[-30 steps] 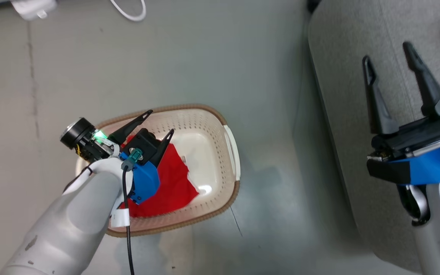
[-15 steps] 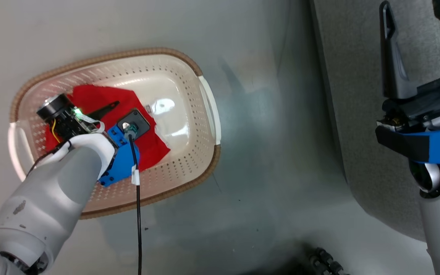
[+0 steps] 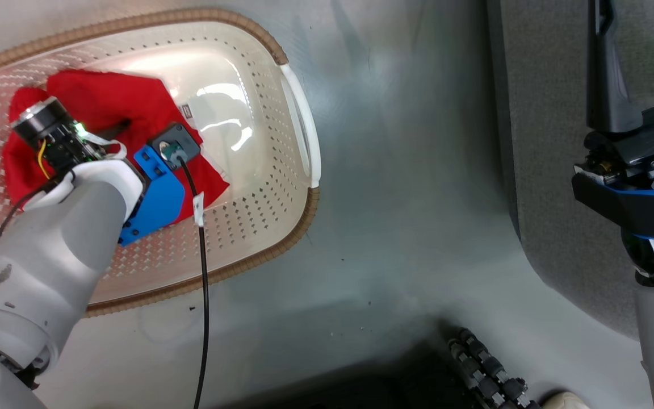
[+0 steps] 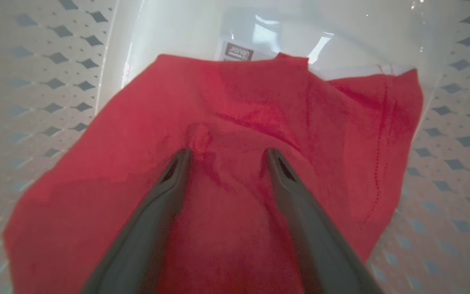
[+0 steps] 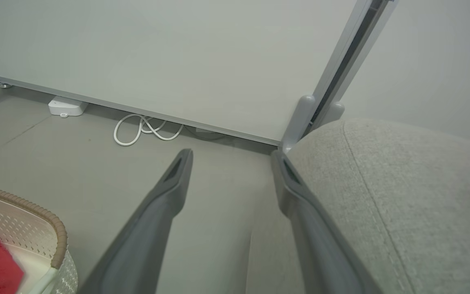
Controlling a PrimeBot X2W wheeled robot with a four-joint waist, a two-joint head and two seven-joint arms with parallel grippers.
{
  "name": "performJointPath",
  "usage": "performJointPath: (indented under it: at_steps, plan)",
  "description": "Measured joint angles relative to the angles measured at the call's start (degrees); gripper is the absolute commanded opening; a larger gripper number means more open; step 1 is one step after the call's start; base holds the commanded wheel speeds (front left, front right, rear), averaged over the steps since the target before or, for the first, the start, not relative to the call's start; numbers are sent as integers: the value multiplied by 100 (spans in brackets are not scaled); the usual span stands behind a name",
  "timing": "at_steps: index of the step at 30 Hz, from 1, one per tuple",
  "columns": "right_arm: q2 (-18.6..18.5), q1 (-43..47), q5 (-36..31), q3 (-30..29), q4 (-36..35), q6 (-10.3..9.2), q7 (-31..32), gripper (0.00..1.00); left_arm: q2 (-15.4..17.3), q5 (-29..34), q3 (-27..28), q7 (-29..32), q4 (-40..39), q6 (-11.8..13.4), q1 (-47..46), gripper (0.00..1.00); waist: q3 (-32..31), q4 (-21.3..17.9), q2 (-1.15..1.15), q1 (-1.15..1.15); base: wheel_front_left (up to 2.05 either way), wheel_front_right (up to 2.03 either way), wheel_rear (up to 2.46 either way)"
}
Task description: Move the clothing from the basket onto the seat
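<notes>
Firstly, left wrist view. The left gripper (image 4: 227,151) has two grey tapered fingers spread wide with nothing clasped between them. The tips are down at the red garment (image 4: 235,122); true contact is hard to judge. The garment lies crumpled on the bottom of the basket (image 4: 55,81). It is soft and matte, with a stitched hem line and a strip of white trim at its far right corner. Its near edge is cut off by the frame, and I cannot tell whether it is one piece or two. The basket wall is glossy cream plastic pierced with diamond holes. A small label (image 4: 238,52) on the basket bottom is partly under the cloth, its print unreadable.

Right wrist view. The right gripper (image 5: 231,152) is likewise splayed and empty, hanging where the grey floor (image 5: 76,171) meets the seat (image 5: 402,183). The seat is rounded, in light grey woven cloth with one stitched seam. A basket corner shows at lower left, with a braided brown rim and a blurred scrap of red inside. A white cable (image 5: 145,128) lies looped on the floor near the wall.

Head view. The basket is cropped at left. The left forearm (image 3: 49,250), a pale smooth shell, and its blue wrist block hide the garment's middle and most of the fingers. One finger of the right gripper shows above the seat; the rest is cropped. A ribbed black object (image 3: 486,369) sits at the bottom edge, unidentified.
</notes>
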Motion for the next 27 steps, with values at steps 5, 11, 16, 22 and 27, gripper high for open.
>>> performJointPath:
  at_steps: [5,11,16,22,27]
  plan:
    - [15,-4,-46,-64,-66,0,-1,100,4,-74,-23,298,85,0,-176,100,268,-65,0,0,0,0,0]
    - [29,-4,-129,-158,-105,0,-1,100,-67,-143,-32,460,137,0,-269,100,410,-80,0,-1,0,0,0]
    - [26,-6,-162,-205,-89,0,-1,100,-122,-182,-34,545,162,4,-287,0,423,-41,0,-1,0,0,0]
    - [31,-71,-176,-212,-60,0,-1,100,-127,-221,-40,489,163,3,-266,0,348,-40,0,-1,0,0,0]
    - [49,-70,-183,-266,5,0,0,100,-180,-357,-43,311,113,1,-247,0,194,-20,0,-1,0,0,0]
